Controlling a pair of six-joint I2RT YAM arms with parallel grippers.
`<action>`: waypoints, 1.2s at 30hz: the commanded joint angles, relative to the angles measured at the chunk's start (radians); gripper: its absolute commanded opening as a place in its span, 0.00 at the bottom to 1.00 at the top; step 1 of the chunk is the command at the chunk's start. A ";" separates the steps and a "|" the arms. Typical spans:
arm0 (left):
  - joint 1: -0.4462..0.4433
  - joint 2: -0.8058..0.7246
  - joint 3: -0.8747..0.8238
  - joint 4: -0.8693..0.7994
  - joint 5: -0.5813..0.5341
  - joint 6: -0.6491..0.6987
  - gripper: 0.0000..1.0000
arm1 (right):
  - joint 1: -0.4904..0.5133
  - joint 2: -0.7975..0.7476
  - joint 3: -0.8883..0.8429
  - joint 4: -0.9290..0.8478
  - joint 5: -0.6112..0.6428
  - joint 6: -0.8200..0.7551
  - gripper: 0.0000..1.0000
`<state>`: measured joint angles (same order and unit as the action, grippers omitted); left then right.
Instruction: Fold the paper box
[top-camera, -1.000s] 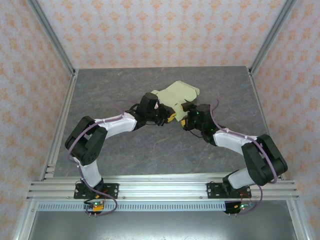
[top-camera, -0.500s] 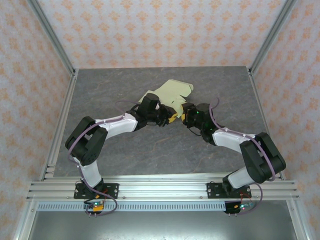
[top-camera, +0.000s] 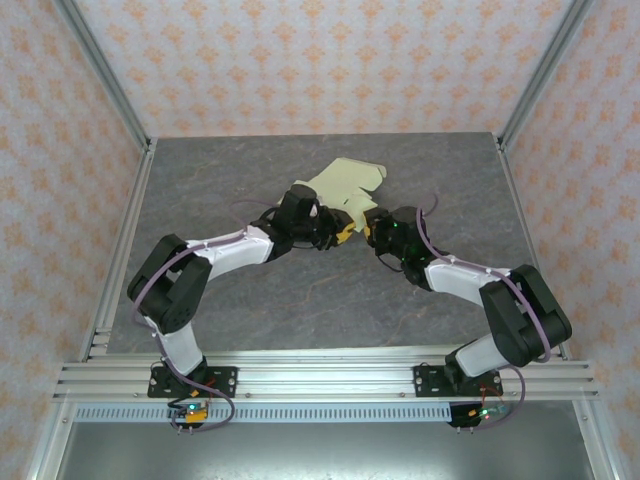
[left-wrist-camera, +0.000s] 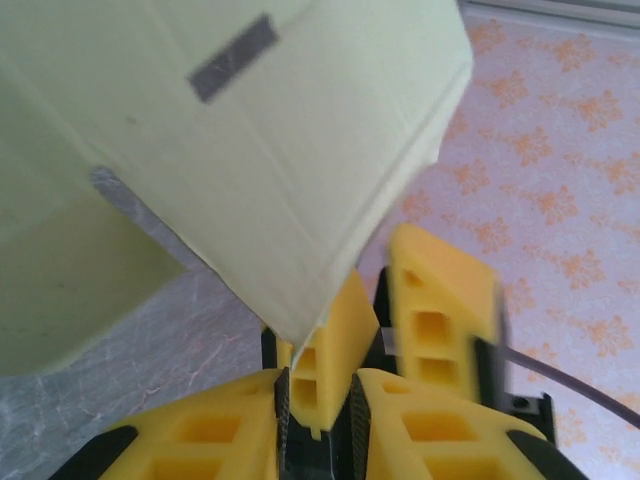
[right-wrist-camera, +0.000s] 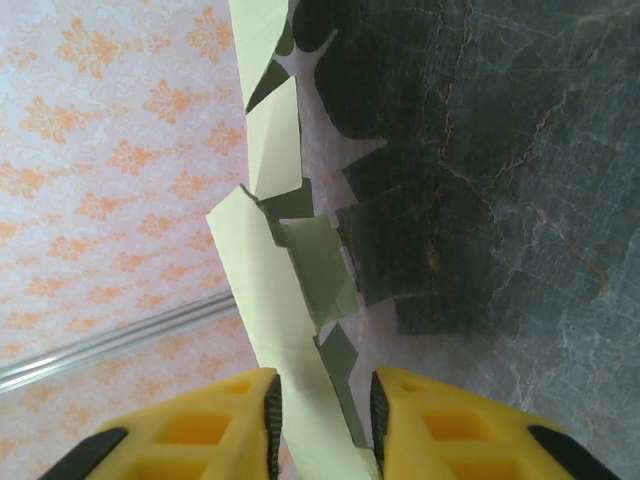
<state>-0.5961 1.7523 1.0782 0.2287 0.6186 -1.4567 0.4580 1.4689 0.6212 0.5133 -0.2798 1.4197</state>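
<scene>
The paper box (top-camera: 346, 183) is a pale green die-cut sheet with flaps, held up off the grey table and tilted toward the back. In the right wrist view the sheet (right-wrist-camera: 268, 262) runs edge-on down between the yellow fingers of my right gripper (right-wrist-camera: 322, 420), which is closing on its lower edge. From above, the right gripper (top-camera: 369, 232) sits just under the sheet's near edge. My left gripper (top-camera: 342, 234) faces it. The left gripper (left-wrist-camera: 318, 425) stands slightly open, and the sheet's corner (left-wrist-camera: 292, 335) hangs just above its left pad without being clamped. A right finger (left-wrist-camera: 440, 300) shows beyond.
The grey marbled table (top-camera: 250, 300) spreads around both arms. Aluminium frame posts (top-camera: 110, 95) and patterned walls close in the sides and back. The sheet casts dark shadows on the table (right-wrist-camera: 420, 200).
The sheet has swung left. The right gripper has shifted slightly toward the back; the left gripper has hardly moved.
</scene>
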 joint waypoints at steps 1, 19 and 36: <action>-0.007 -0.068 0.003 0.007 -0.021 0.025 0.28 | 0.005 0.006 0.028 0.032 0.033 -0.034 0.25; 0.163 -0.335 0.052 -0.381 -0.195 0.408 0.65 | 0.000 -0.201 0.171 -0.370 0.116 -0.370 0.00; 0.287 -0.385 0.047 -0.577 -0.343 0.666 1.00 | -0.172 -0.169 0.894 -1.328 0.083 -1.181 0.00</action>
<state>-0.3157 1.3617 1.1248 -0.3119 0.3050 -0.8352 0.2760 1.2552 1.4265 -0.5755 -0.1669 0.4519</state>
